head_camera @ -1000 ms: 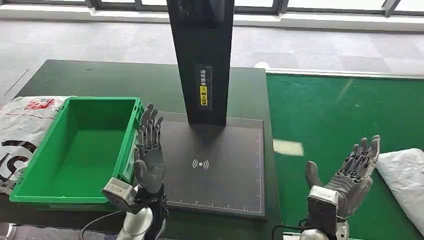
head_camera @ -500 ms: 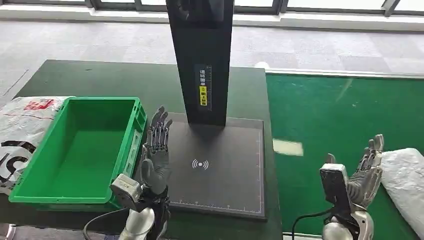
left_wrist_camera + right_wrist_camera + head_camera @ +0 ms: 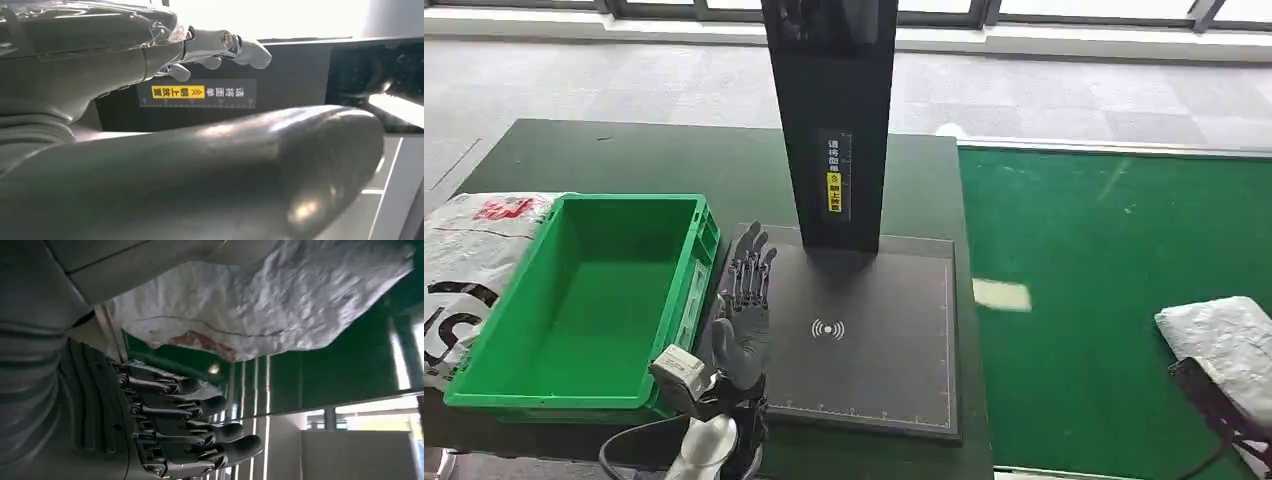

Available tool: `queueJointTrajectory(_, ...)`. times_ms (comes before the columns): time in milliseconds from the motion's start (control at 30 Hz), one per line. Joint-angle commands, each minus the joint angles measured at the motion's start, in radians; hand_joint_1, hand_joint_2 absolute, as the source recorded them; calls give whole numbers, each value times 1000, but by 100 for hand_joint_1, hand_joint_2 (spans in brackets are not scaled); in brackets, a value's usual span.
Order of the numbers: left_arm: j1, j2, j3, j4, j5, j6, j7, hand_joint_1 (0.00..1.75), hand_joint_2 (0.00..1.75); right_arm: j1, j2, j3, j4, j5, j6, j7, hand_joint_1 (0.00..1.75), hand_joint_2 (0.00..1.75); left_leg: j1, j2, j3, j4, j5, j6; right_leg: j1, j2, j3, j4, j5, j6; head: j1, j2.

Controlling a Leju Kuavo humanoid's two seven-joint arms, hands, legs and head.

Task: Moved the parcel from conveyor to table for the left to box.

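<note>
While the left hand (image 3: 742,300) stands upright over the left edge of the black scanner pad (image 3: 864,330), fingers spread and straight, holding nothing, the parcel (image 3: 1224,345) lies on the green conveyor (image 3: 1084,300) at far right, white crinkled bag, partly cut by the frame edge. Right hand (image 3: 165,425) shows in its wrist view with fingers extended side by side, apart from the thumb, nothing in it, the parcel just beside and past the fingertips, not clearly touching; red marking on the bag there. Dark green table (image 3: 624,160) carries the pad, a tall black scanner column (image 3: 829,120) with a yellow label (image 3: 832,185) rising from the pad's far edge, and a green crate (image 3: 584,300) at left, open-topped, just beside the left hand. White plastic sack (image 3: 464,260) with red and black print lies left of the crate, touching it. Pad has a wireless symbol (image 3: 827,329) at centre and ruler ticks along its edges. Small pale patch (image 3: 1002,295) on the conveyor near the table edge. Grey carpeted floor (image 3: 624,80) beyond the table, window frames along the far wall. Black part at the lower right corner of the head view overlaps the parcel, it is part of the right hand
</note>
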Motion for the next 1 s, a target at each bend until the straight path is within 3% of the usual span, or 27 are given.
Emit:
queueJointTrajectory(33,-19,14,1,91,7,-37,2,0,0,-322,-182,43,649,68,-73,82,0,175,2,7,4,-3,0,-1,2,7,3,-6,4,1,0,0)
queueJointTrajectory(233,-19,13,2,91,6,-38,2,0,0,-324,-183,48,665,68,-88,84,0,175,1,2,4,-3,2,2,1,2,4,-5,3,2,0,0)
queueJointTrajectory(267,-25,14,4,108,10,-39,2,0,0,-381,-208,115,755,225,-54,277,0,175,1,1,3,-1,1,2,1,1,3,-3,3,2,0,0)
queueJointTrajectory(333,-31,14,4,126,11,-42,2,0,0,-489,-221,135,909,289,-69,332,0,175,1,3,3,-1,1,3,0,3,2,-2,3,3,0,0)
queueJointTrajectory(433,-26,15,5,140,11,-38,2,0,0,-524,-216,138,971,315,-82,377,0,175,1,4,3,-2,1,2,1,4,3,-3,4,3,0,0)
queueJointTrajectory(767,4,18,22,117,-9,-55,2,0,0,-538,-134,72,1014,308,-5,332,0,175,1,2,4,-3,2,2,1,2,4,-4,3,2,0,0)
queueJointTrajectory(800,3,19,22,118,-13,-55,2,0,0,-540,-116,65,1012,302,6,313,0,0,1,2,4,-4,2,2,1,2,5,-5,4,2,0,0)
queueJointTrajectory(833,0,19,22,121,-19,-61,2,0,0,-547,-85,63,1023,299,74,289,0,175,2,3,5,-4,2,1,1,3,5,-6,4,2,0,0)
queueJointTrajectory(900,-11,15,27,133,-30,-67,2,0,0,-548,-34,105,1029,342,166,320,0,175,3,4,5,-5,2,1,2,5,5,-7,5,2,0,0)
queueJointTrajectory(1000,-14,16,36,135,-32,-67,2,0,0,-557,11,142,1031,376,195,326,0,175,4,7,5,-5,2,1,4,8,5,-7,6,2,0,0)
